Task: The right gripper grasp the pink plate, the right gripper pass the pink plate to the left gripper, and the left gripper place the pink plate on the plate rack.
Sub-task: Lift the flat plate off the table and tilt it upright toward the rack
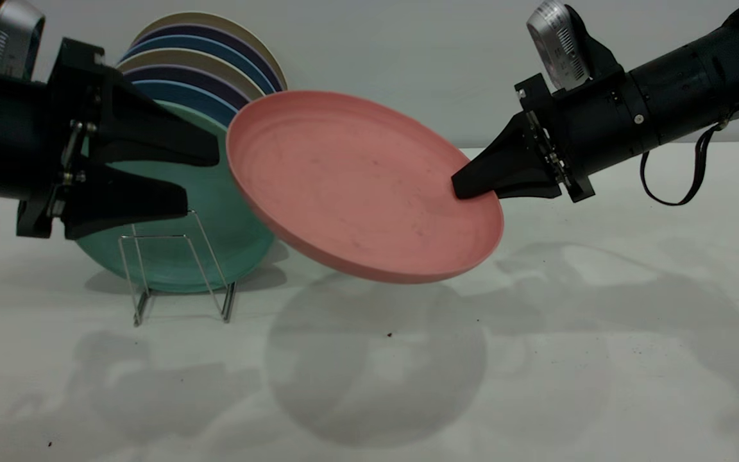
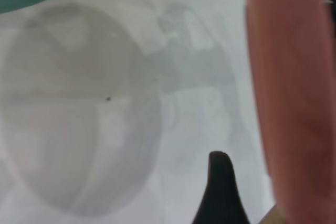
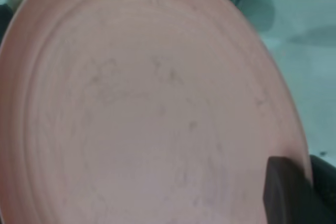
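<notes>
Your surface point(image 1: 600, 359) is pale and carries soft grey shadows of both arms and of the plate held above it. Over it, the pink plate point(image 1: 350, 186) hangs in the air, tilted, its high edge towards the left arm and its low edge towards the right; faint dark scuffs mark its face. Behind it, a teal plate point(image 1: 228, 218) leans upright in the plate rack point(image 1: 177, 276), with a stack of blue, purple and cream plates point(image 1: 215, 70) standing behind that one.

Your right end effector point(image 1: 462, 189) is clamped on the pink plate's rim at the lower right edge, one jaw pressed on the upper face; the looped cord point(image 1: 677, 173) dangles under its arm.

Your left end effector point(image 1: 199, 176) sits just beside the plate's raised left edge, jaws apart one above the other, not touching the plate. In the left wrist view the plate's rim point(image 2: 294, 103) runs close past one dark fingertip point(image 2: 220, 182).
</notes>
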`<action>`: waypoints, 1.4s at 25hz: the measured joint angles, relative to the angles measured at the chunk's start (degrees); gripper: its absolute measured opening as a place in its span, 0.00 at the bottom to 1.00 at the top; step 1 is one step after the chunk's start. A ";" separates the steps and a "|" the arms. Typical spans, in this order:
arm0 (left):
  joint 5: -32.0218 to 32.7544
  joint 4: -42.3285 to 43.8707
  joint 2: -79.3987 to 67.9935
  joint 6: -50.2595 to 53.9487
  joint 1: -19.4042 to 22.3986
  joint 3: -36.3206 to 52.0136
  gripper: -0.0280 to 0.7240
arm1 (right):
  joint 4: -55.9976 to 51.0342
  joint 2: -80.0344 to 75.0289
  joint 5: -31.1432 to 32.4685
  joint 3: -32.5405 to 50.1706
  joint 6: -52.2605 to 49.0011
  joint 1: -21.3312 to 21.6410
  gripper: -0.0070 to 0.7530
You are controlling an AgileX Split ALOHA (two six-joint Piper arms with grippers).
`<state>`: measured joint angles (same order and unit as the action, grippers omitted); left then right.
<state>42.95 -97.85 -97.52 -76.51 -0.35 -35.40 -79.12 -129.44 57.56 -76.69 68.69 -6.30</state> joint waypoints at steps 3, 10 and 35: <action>0.11 0.49 0.00 -0.06 0.00 -0.06 0.82 | 1.34 0.00 -5.36 0.00 -0.52 0.00 0.03; -0.82 0.73 0.00 -0.06 0.00 -0.12 0.82 | 1.86 0.00 -3.47 0.00 -0.91 0.00 0.03; -2.60 -0.29 -0.49 -1.35 0.00 -0.12 0.59 | -7.87 0.00 0.44 0.00 0.93 -9.20 0.03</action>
<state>40.36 -98.15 -98.01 -77.86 -0.35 -35.51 -86.98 -129.44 58.00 -76.69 69.62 -15.49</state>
